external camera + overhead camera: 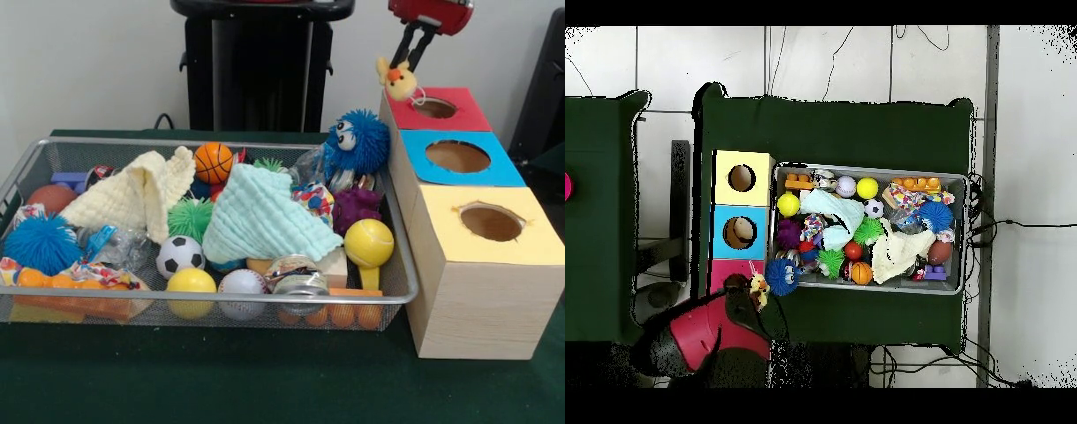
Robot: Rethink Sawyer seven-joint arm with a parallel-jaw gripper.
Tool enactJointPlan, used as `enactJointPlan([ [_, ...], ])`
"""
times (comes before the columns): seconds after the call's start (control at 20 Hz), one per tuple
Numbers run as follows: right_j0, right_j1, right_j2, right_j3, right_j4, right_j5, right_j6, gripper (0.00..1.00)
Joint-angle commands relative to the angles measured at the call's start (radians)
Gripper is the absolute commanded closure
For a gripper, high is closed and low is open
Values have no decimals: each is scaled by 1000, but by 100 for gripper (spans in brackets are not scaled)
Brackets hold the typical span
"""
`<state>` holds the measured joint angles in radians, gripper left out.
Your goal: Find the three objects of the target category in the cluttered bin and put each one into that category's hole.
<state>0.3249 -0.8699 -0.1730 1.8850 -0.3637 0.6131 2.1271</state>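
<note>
Jaws of the gripper (404, 69) pinch a small yellow plush animal (398, 80), narrow around its top, so it hangs in the air just beside the red-topped hole (434, 108) on the side toward the bin. Beyond the blue-topped hole, farther from the red hole, comes the yellow-topped hole (491, 223). Beside the boxes, the bin (221, 297) sits on the table (265, 380), with a blue spiky ball (357, 141) in the corner nearest the red hole.

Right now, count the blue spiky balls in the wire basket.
2: googly-eyed ball at the corner by the red-topped box; plain ball at the basket's opposite end. Clutter may hide more.
</note>
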Motion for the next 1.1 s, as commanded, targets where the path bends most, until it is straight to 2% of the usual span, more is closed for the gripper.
enactJointPlan([
  [0.05, -2, 33, -23, -119, 63, 138, 188, 100],
  [0.25, 15, 46, -30, -125, 81, 139, 205, 100],
  [0.6, 95, 88, -68, -84, 116, 55, 295, 100],
  [0.8, 100, 120, -81, -107, 145, 36, 288, 100],
  [1.1, 141, 142, -113, -85, 174, -11, 293, 100],
])
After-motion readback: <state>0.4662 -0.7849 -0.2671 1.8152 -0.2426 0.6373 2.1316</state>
